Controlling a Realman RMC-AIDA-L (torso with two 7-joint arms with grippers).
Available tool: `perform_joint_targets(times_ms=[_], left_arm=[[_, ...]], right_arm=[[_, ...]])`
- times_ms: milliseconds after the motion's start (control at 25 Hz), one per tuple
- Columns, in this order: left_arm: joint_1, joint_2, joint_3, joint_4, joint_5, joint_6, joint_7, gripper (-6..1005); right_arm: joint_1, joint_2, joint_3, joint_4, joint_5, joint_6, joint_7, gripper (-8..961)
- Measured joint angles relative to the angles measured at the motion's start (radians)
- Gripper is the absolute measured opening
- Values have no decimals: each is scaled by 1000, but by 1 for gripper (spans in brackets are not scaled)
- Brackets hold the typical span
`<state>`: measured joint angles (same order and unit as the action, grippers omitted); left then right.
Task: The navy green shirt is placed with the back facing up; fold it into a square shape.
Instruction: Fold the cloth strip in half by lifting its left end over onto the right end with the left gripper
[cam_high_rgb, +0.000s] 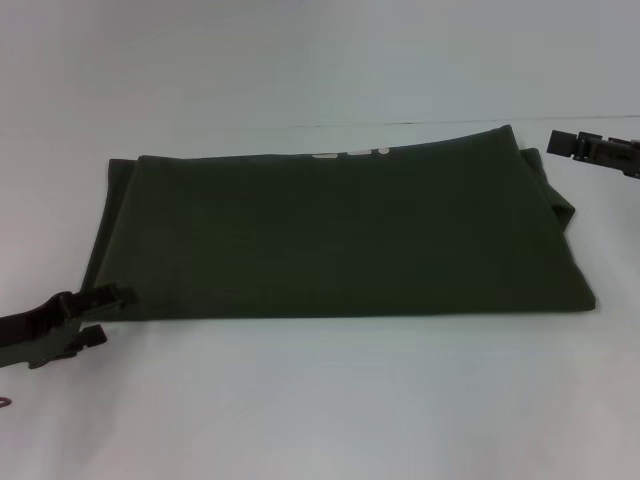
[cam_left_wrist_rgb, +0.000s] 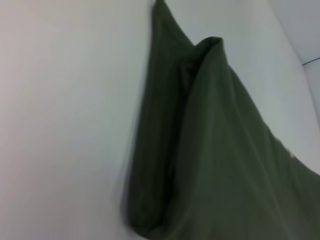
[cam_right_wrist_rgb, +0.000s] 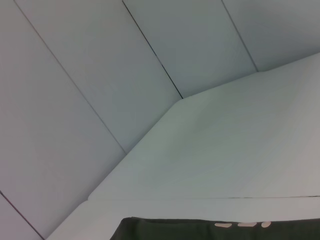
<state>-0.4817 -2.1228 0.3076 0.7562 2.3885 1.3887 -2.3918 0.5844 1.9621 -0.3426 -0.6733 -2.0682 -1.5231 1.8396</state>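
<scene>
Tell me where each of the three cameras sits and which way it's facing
Head view: from the robot's head, forward and down at the navy green shirt on the white table; left gripper at the shirt's near left corner, right gripper off its far right corner.
Left wrist view: close over the shirt's folded edge; no fingers show.
Right wrist view: angled across the table toward the panelled wall; no fingers show.
Shared: all three show the shirt; head and right wrist catch cream letters.

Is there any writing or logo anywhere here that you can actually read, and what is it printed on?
Nothing can be read in full.
Cream marks peek out at the far edge of the folded navy green shirt; only slivers of letters show, too cut off to read.
The right wrist view shows the same cream slivers, also unreadable.
No labels appear on the table or wall.
</scene>
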Motion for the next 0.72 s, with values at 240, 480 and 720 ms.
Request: perform_joint_targets(times_ms=[240, 480, 720], left_arm=[[-4, 5, 0, 0, 9, -12, -2, 885], [-9, 7, 0, 0, 14, -25, -2, 886], [-14, 9, 1, -3, 20, -36, -3, 886]], right_arm=[[-2, 0, 3, 0, 1, 0, -1, 916], [-2, 0, 4, 0, 2, 0, -1, 917], [0, 0, 5, 0, 5, 0, 0, 916]])
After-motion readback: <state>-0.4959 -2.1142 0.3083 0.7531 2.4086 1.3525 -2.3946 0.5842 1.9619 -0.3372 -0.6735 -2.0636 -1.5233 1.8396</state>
